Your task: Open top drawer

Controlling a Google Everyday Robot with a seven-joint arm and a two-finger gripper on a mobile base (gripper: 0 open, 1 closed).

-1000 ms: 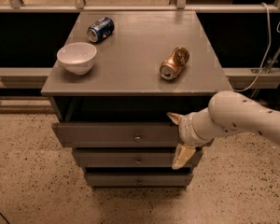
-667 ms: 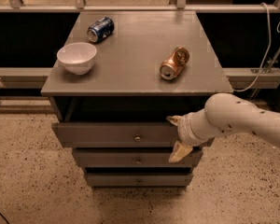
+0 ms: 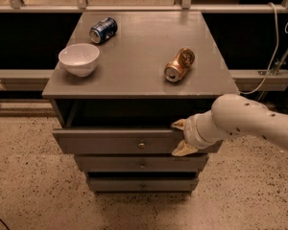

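Note:
The top drawer [image 3: 115, 141] is the widest grey front of the stack, with a small round metal knob [image 3: 141, 144] at its centre. It stands pulled out a little, with a dark gap above it under the cabinet top. My gripper [image 3: 180, 137] is at the right part of this front, to the right of the knob. Its tan fingers are spread. The upper fingertip [image 3: 178, 124] is at the front's top edge and the lower one is at its bottom edge. The white arm reaches in from the right.
On the grey cabinet top [image 3: 134, 56] are a white bowl [image 3: 79, 59], a blue can [image 3: 103, 30] and a copper-coloured can [image 3: 179, 65], both on their sides. Two narrower drawers [image 3: 141, 164] sit below. Speckled floor lies around it, and a cable hangs at the right.
My gripper has moved a little left along the top drawer's front, closer to the knob. The cans and bowl have not moved.

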